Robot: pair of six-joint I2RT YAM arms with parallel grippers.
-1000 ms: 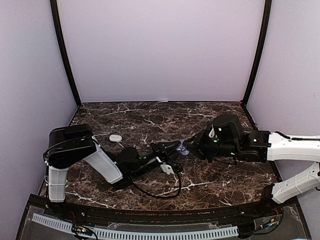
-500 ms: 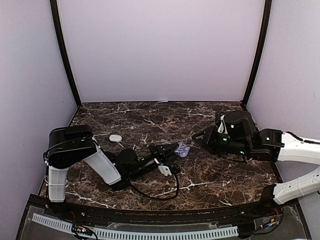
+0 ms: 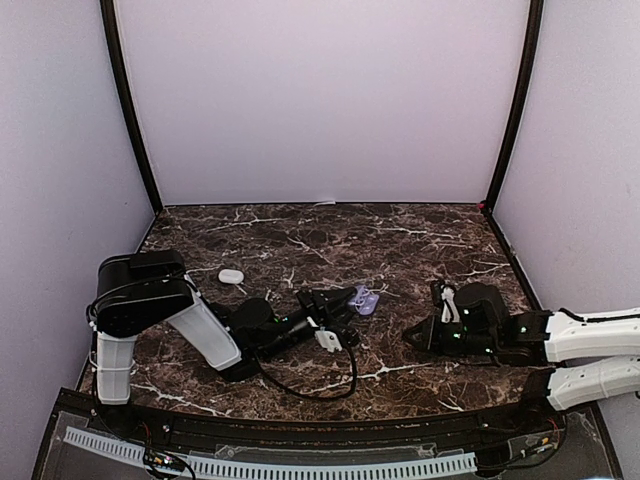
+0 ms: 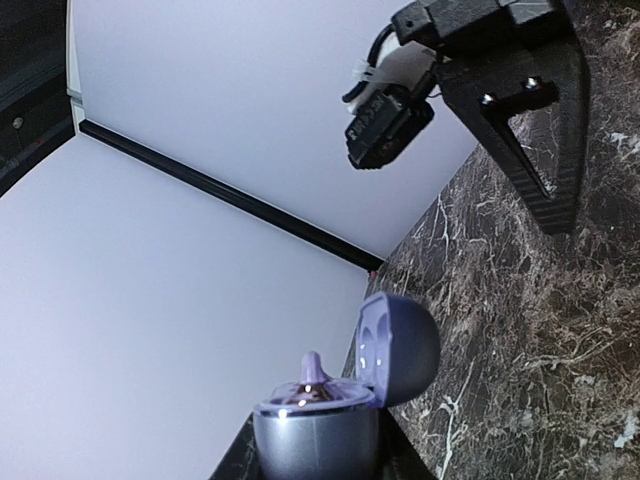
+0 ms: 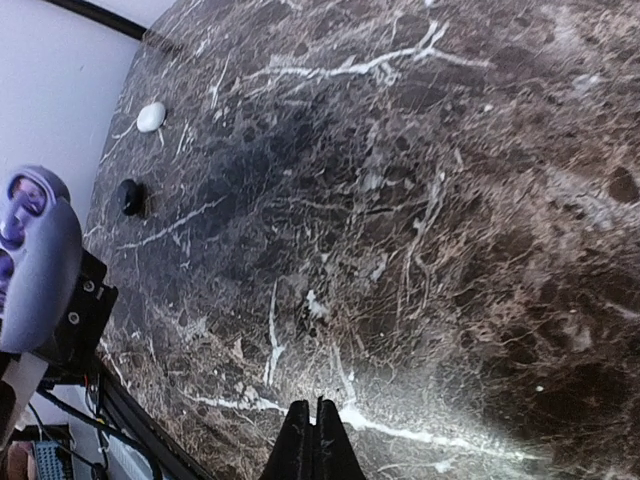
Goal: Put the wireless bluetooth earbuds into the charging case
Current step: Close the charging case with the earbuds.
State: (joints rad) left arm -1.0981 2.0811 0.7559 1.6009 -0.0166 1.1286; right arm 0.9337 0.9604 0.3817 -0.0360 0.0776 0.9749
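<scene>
Left gripper (image 3: 354,299) clamps the open purple charging case (image 3: 367,298), a purple earbud (image 4: 312,372) poking up inside; right gripper (image 5: 316,412) pinched shut, empty, well apart.

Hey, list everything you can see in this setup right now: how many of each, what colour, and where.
Charging case: one, purple, lid open, near mid-table in the left arm's jaws.
Earbud: one, purple, sitting in the case's base, tip sticking up.
White pebble-shaped item: one, white, on the table's left part.
Black pebble-shaped item: one, black, on the table near the white one.
Cable: one, black, looped on the table by the left arm.
Table: one, dark brown marble, white veins.
Walls: pale lilac, three sides.
Left arm: black and white, jaws shut on the case.
Right arm: black and white, right side, jaws shut, empty.
</scene>
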